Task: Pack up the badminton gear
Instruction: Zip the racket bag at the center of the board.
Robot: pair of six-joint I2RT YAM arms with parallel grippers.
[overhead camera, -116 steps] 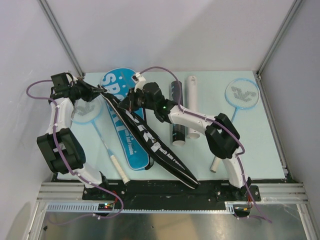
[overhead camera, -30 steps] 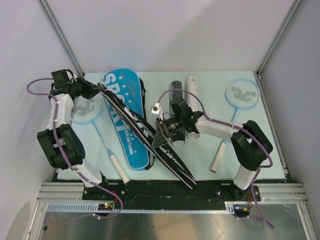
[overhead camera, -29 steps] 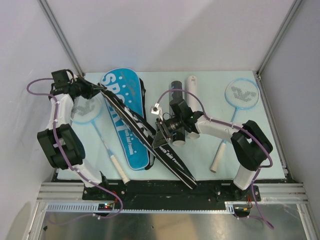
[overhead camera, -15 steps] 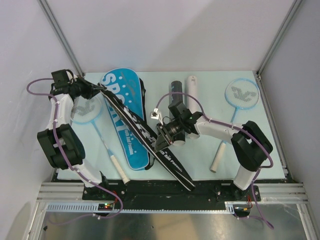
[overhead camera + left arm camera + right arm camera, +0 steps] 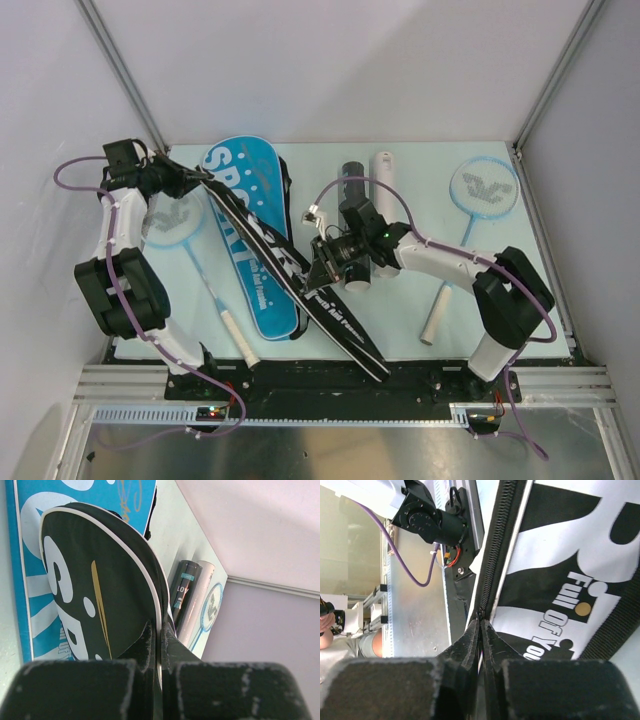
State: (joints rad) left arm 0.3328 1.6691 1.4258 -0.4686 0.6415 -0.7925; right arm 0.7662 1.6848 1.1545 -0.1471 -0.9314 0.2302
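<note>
The black "SPORT" racket cover (image 5: 300,285) stands on edge, slanting across the mat over the blue cover (image 5: 240,225). My left gripper (image 5: 203,181) is shut on the black cover's (image 5: 95,590) rim at its wide far end, the fingertips (image 5: 150,635) pinching the white piping. My right gripper (image 5: 319,272) is shut on the zipper (image 5: 504,545) along the cover's edge about halfway down, fingertips (image 5: 472,635) pressed together on it. A black tube (image 5: 351,178) and a white tube (image 5: 383,180) lie side by side behind the right arm.
One racket (image 5: 484,187) lies at the far right with its white handle (image 5: 433,322) pointing near. Another racket (image 5: 170,222) lies at the left under the left arm, handle (image 5: 236,335) toward the front. The arm bases and metal rail (image 5: 330,385) border the near edge.
My right gripper came down from the cover's upper part to its middle and closed on the zipper edge. The left gripper kept its hold and place.
</note>
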